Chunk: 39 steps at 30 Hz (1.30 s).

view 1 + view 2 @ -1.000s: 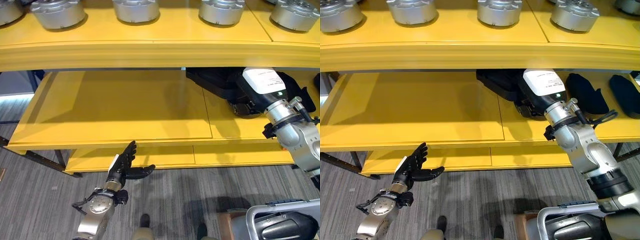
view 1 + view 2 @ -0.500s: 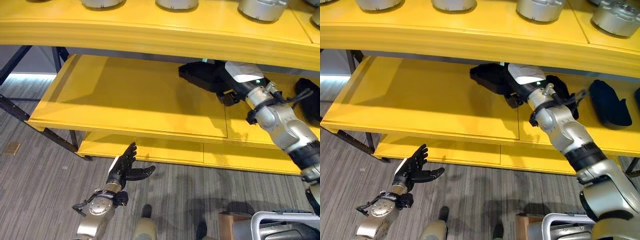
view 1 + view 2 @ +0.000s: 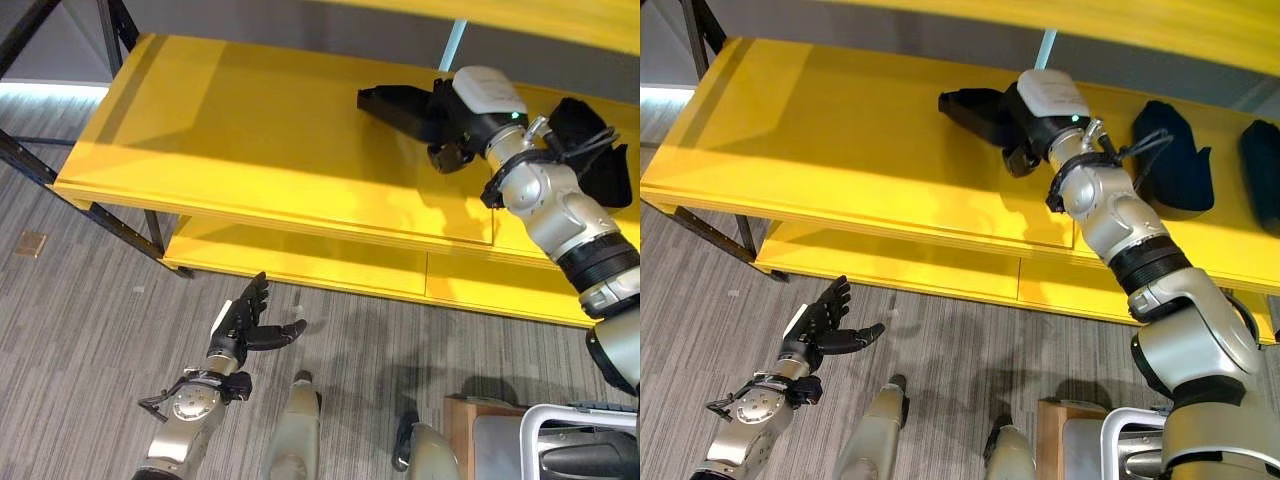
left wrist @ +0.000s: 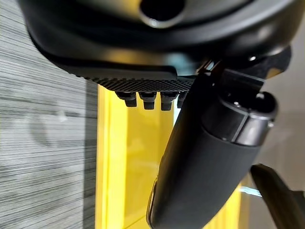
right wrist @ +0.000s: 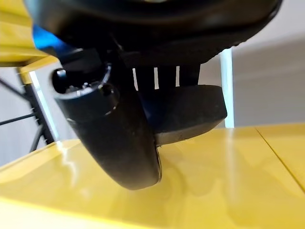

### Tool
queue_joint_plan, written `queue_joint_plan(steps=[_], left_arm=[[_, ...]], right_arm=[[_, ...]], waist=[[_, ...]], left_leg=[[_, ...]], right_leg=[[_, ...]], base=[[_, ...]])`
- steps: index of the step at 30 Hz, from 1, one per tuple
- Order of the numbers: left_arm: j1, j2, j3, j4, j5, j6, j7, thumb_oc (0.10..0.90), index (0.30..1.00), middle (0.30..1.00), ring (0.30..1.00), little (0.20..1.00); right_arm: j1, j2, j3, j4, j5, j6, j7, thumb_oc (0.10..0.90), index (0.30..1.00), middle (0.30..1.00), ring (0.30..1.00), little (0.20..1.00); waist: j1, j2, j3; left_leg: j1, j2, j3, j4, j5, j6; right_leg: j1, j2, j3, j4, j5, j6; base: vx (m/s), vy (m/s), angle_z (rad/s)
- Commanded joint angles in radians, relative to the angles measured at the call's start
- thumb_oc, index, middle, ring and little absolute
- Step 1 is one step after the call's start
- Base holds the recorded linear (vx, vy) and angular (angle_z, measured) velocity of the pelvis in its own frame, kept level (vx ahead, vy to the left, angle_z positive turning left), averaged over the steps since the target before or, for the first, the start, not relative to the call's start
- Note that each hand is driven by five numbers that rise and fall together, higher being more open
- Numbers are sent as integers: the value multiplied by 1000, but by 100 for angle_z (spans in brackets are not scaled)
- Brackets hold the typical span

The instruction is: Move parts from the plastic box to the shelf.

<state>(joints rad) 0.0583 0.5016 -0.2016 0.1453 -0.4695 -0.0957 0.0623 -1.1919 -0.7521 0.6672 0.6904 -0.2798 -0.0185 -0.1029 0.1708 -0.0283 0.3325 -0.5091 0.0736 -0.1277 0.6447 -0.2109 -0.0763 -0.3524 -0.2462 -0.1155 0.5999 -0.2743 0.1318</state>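
A black part [image 3: 392, 104] is held above the yellow shelf [image 3: 250, 150], toward its right half. My right hand [image 3: 447, 118] holds it. In the right wrist view the fingers [image 5: 164, 76] reach over the top of the black part [image 5: 190, 112] and the thumb [image 5: 119, 138] meets its near edge. My left hand [image 3: 238, 328] hangs low over the grey carpet in front of the shelf, open with its fingers spread and holding nothing. Its thumb [image 4: 205, 162] shows in the left wrist view against the yellow shelf [image 4: 128, 167].
Two more black parts [image 3: 1170, 148] [image 3: 1262, 165] lie further right on the same shelf. A lower yellow shelf board [image 3: 330, 270] runs underneath. A grey plastic box [image 3: 575, 445] stands at the bottom right. Black frame legs [image 3: 60, 190] stand at the shelf's left end.
The camera has tipped down, so the upper shelf with silver parts has left the picture. My right hand carries the black part above the shelf. The left hand has moved sideways and down.
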Motion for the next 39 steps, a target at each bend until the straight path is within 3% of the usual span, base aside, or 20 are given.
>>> queue_joint_plan(steps=[1, 10, 19, 39], left_arm=[[-39, 57, -4, -117, -47, -111, 12, 900, 1000, 1000, 1000, 1000], [-62, 64, -31, -121, -57, -112, 18, 900, 1000, 1000, 1000, 1000], [-92, 62, -51, -117, -56, -112, 26, 900, 1000, 1000, 1000, 1000], [-122, 59, -66, -98, -56, -106, 54, 900, 1000, 1000, 1000, 1000]], right_arm=[[-226, -39, 11, 46, 55, -5, -103, 400, 300, 300, 300, 300], [-257, -22, 10, 205, 122, 10, -120, 400, 300, 300, 300, 300], [-252, 54, -22, 345, 191, 17, -131, 400, 300, 300, 300, 300], [-229, 206, -128, 395, 369, 15, -174, 400, 300, 300, 300, 300]], waist=[[15, -14, -60], [11, 3, -46], [12, 19, -43], [13, 31, -37]], left_leg=[[-23, 40, -6, 100, -45, 12], [-83, 14, -15, 130, -53, 24], [-112, 3, -12, 133, -51, 31], [-135, -4, -15, 143, -50, 34]], right_leg=[[61, 0, 10, 91, -51, -44], [19, -7, 19, 110, -51, -49], [-11, -11, 22, 112, -46, -51], [-31, -8, 20, 125, -52, -54]], base=[[-27, 16, 5], [-22, 16, 2], [-3, 5, 1], [0, 0, 0]])
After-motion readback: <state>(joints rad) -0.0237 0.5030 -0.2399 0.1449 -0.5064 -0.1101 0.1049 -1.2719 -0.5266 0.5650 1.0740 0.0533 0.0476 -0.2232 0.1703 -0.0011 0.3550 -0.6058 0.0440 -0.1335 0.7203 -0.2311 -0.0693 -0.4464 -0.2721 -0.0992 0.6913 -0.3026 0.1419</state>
